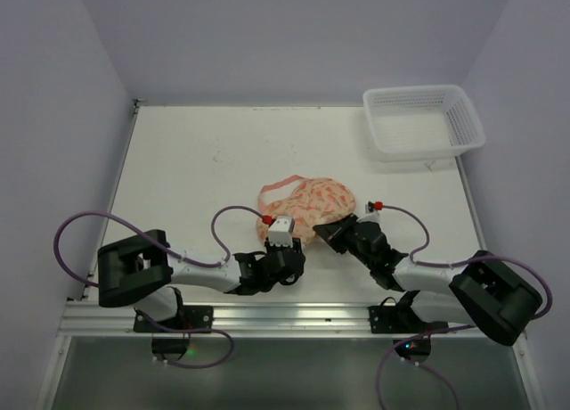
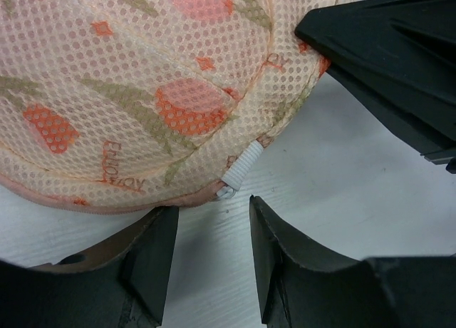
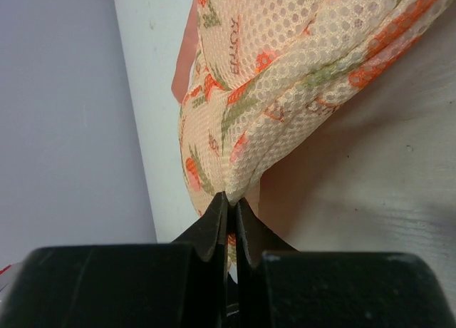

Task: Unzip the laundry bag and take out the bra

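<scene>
- The laundry bag [image 1: 307,205] lies on the table [image 1: 196,160] near the middle, between the two grippers. As far as I can see, it is not yet unzipped.
- The right gripper [image 3: 229,203] is closed tight and pinches a fold of the bag's edge, so it anchors the bag.
- The left gripper [image 2: 211,224] stands half open with nothing inside. The small white zip pull [image 2: 242,170] is just in front of its gap, a little toward one finger.
- I judge that the step in hand is to catch the pull. The left gripper should go forward and center the pull between its fingers. It should close only on the pull, not on the mesh, and then draw along the pink seam while the right one resists.
- Count: one bag, one zip pull, one white basket [image 1: 468,116] at the far right corner, two grippers.
- The bra is not visible; probably it is inside the bag.
</scene>
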Available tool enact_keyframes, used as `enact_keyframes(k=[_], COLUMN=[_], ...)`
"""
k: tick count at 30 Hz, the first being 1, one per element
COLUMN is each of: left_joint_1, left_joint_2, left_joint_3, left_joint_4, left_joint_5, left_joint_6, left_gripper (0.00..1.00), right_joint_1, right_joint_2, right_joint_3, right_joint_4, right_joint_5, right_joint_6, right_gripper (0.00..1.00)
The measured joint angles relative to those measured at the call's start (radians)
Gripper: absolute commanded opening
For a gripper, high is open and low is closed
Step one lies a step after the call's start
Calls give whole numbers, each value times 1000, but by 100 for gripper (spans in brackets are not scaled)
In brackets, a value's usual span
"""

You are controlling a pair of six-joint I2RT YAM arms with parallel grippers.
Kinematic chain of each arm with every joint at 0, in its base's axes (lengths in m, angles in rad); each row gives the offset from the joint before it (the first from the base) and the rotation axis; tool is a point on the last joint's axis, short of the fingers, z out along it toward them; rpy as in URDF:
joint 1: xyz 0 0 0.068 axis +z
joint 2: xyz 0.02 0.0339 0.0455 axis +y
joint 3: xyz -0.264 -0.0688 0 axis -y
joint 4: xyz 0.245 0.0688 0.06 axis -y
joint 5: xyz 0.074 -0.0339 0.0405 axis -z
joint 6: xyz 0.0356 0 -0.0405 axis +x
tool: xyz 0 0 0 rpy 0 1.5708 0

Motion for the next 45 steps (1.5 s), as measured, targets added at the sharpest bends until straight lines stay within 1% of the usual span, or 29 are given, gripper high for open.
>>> enact_keyframes(k=[5, 11, 14, 15, 17, 18, 20, 21, 22, 30, 35, 40, 45], left_joint_1=[0, 0, 0, 0, 0, 0, 0, 0, 0, 0, 0, 0, 0], left_joint_2=[-9, -10, -9, -9, -9, -10, -9, -10, -10, -17, -62, -115, -129], left_joint_3=[-39, -40, -40, -40, -40, -40, -40, -40, -40, -46, -66, -76, -85], left_joint_4=[63, 80, 80, 80, 80, 79, 79, 79, 81, 94, 89, 58, 28], left_joint_5=[-15, -29, -34, -35, -36, -37, -37, -37, -37, -43, -40, -43, -42], left_joint_6=[0, 0, 2, 2, 3, 3, 2, 2, 1, 2, -6, -16, -19], left_gripper=[48, 41, 35, 30, 26, 21, 15, 6, 1, 0, 0, 0, 0], right_joint_1=[5, 6, 14, 17, 21, 23, 26, 27, 28, 39, 40, 39, 38], right_joint_2=[-11, -9, 5, 13, 30, 40, 57, 62, 66, 69, 39, -8, -8], right_joint_3=[-9, -14, -14, -15, -16, -18, -18, -18, -18, -22, -33, -21, -6], right_joint_4=[-4, -2, 9, 14, 32, 43, 58, 64, 70, 93, 85, 25, -16], right_joint_5=[10, 16, 18, 20, 23, 24, 27, 29, 31, 38, 50, 61, 60], right_joint_6=[1, 2, 2, 2, 4, 5, 7, 8, 9, 10, 3, -28, -67], right_gripper=[0, 0, 0, 0, 0, 0, 0, 0, 0, 0, 0, 0, 0])
